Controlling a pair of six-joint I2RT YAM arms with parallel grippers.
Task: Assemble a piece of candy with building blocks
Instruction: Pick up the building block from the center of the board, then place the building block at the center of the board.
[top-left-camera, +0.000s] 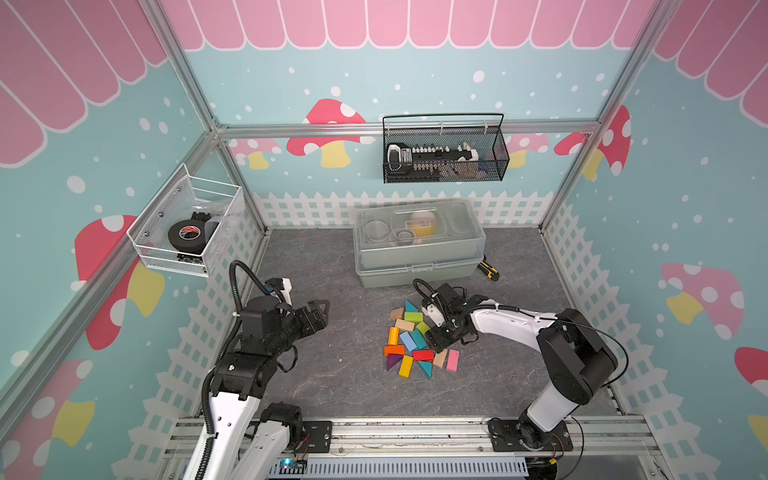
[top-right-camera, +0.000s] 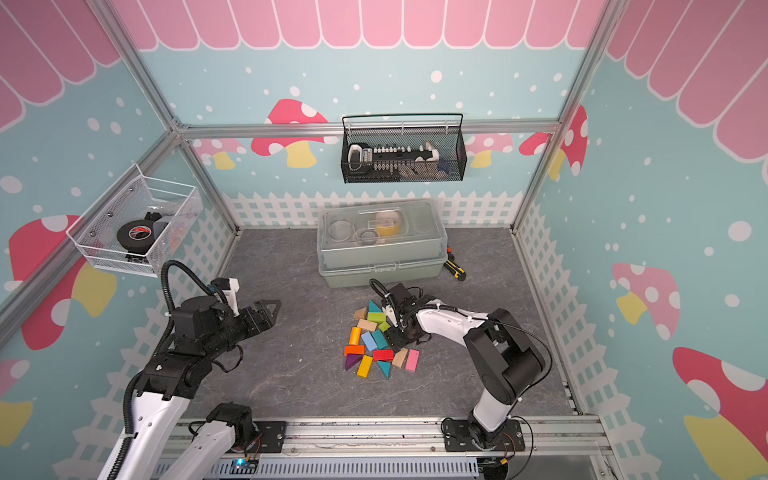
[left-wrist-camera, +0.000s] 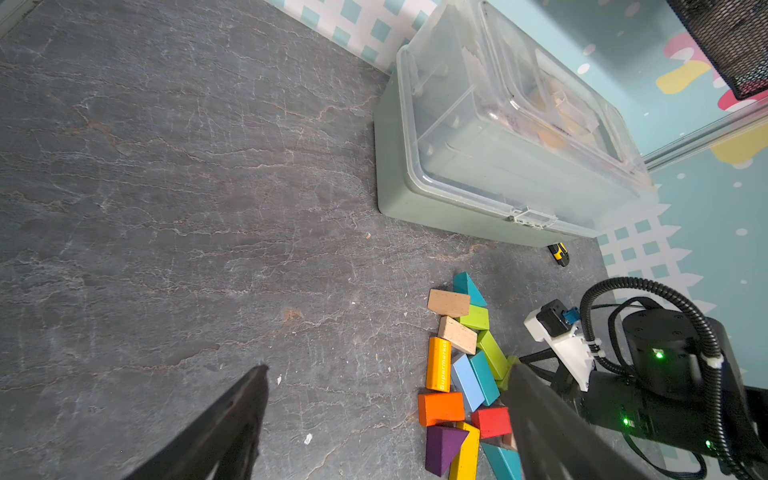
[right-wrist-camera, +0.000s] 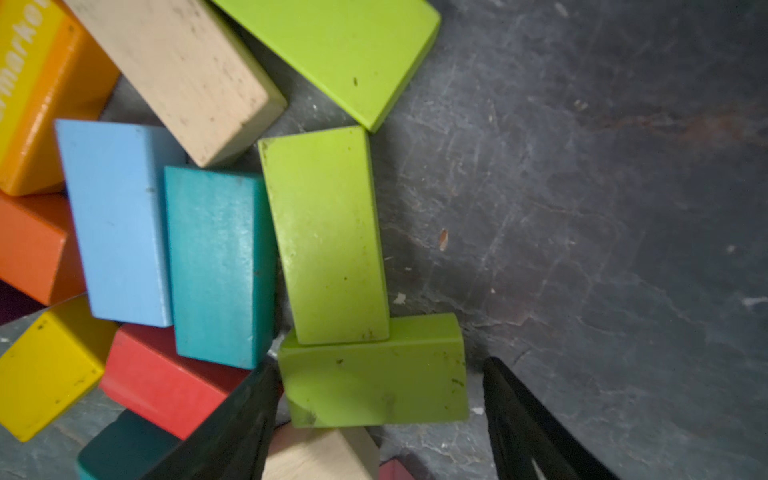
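Observation:
The building blocks (top-left-camera: 409, 343) lie in a loose heap of several colours on the grey table (top-left-camera: 332, 374), seen in both top views (top-right-camera: 370, 345) and the left wrist view (left-wrist-camera: 465, 374). My right gripper (top-left-camera: 436, 338) is down at the heap's right edge. In the right wrist view it (right-wrist-camera: 380, 365) stands open astride a lime green bar (right-wrist-camera: 374, 374); one finger (right-wrist-camera: 249, 407) is against the bar's end, the other finger (right-wrist-camera: 511, 399) stands apart from it. My left gripper (top-left-camera: 322, 309) hangs open and empty left of the heap (left-wrist-camera: 390, 368).
A translucent lidded box (top-left-camera: 417, 249) stands behind the heap, with a yellow-black utility knife (top-left-camera: 488, 270) by its right corner. A black wire basket (top-left-camera: 444, 149) hangs on the back wall. A white mesh basket (top-left-camera: 187, 228) holding tape hangs on the left wall.

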